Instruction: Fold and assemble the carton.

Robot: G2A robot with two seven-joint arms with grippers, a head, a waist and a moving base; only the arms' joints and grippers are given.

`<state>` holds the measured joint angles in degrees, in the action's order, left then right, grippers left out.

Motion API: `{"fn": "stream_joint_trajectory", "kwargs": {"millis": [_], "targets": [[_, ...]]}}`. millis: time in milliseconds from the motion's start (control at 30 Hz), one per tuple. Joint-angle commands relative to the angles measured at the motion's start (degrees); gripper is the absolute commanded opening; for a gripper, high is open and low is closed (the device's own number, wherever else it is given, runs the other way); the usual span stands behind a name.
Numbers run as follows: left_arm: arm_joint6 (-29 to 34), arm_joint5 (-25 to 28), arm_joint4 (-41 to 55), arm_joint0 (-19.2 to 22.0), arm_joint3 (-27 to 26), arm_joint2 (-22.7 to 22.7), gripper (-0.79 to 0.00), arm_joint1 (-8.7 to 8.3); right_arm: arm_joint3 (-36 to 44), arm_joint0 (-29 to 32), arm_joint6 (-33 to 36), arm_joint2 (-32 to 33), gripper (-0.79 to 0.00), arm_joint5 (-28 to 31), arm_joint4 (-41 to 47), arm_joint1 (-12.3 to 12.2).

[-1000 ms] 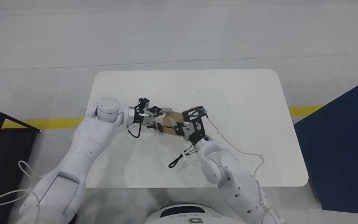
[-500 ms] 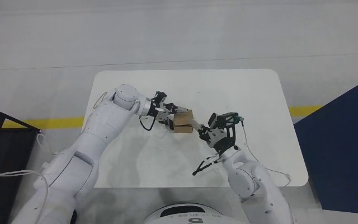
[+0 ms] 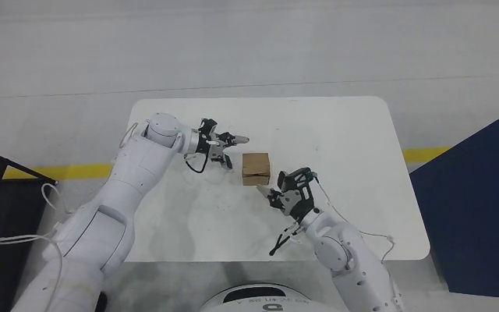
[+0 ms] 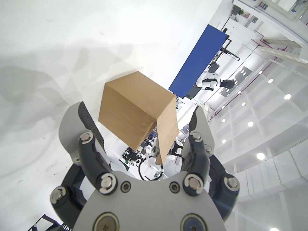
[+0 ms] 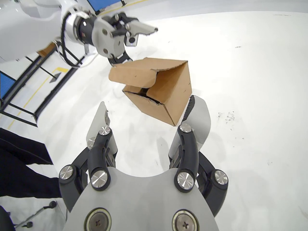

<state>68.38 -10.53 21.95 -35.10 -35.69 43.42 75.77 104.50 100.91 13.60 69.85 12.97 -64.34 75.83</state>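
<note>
Both arms have shifted. The left gripper (image 3: 236, 152) has let go and drawn back, and now stands clear off the left side of the carton (image 3: 256, 168), jaws spread wide and holding nothing. The right gripper (image 3: 270, 195) has come back in to the carton's near right corner, also wide open and empty. One fingertip (image 5: 193, 102) lies just beside the cardboard; contact not confirmed. The carton rests unheld near the middle of the table (image 3: 351, 140), one end flap ajar.
</note>
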Motion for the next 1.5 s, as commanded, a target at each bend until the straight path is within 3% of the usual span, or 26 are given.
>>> {"fn": "stream_joint_trajectory", "kwargs": {"millis": [0, 300, 600, 867, 1167, 1300, 1467], "targets": [[-1.4, -0.2, 0.1, 0.1, -0.7, -0.1, 0.0, 0.36, -1.6, -1.1, 0.3, -1.4, -0.357, -0.5, -2.6, 0.0], [-5.1, 0.6, 1.7, 1.5, 0.9, -0.7, 0.0, 2.34, -4.0, -3.2, -0.6, -4.1, -0.252, -1.4, -5.4, 0.1], [-4.9, 1.7, 2.2, 3.2, 4.5, -2.0, 0.0, 4.47, -3.4, -2.9, -0.8, -3.0, -0.246, -2.3, -4.2, -0.3], [-4.6, 2.5, 2.5, 4.7, 6.4, -3.1, 0.0, 6.51, -3.8, -2.9, 0.9, -3.4, -0.394, 2.1, -2.9, -0.8], [-2.8, 2.4, 1.5, 6.6, 7.8, -5.8, 0.0, 9.73, 0.4, 2.4, 1.3, 0.5, -0.397, 8.8, 0.5, -2.2], [-2.0, 2.8, 1.5, 7.6, 8.8, -7.0, 0.0, 11.52, 1.5, 4.3, 0.9, 1.0, -0.363, 11.2, 0.2, -2.7], [-1.3, 3.9, 2.0, 9.0, 10.2, -8.2, 0.0, 13.89, 3.7, 8.0, -0.7, 3.4, -0.246, 15.5, 1.0, -3.7]]}}
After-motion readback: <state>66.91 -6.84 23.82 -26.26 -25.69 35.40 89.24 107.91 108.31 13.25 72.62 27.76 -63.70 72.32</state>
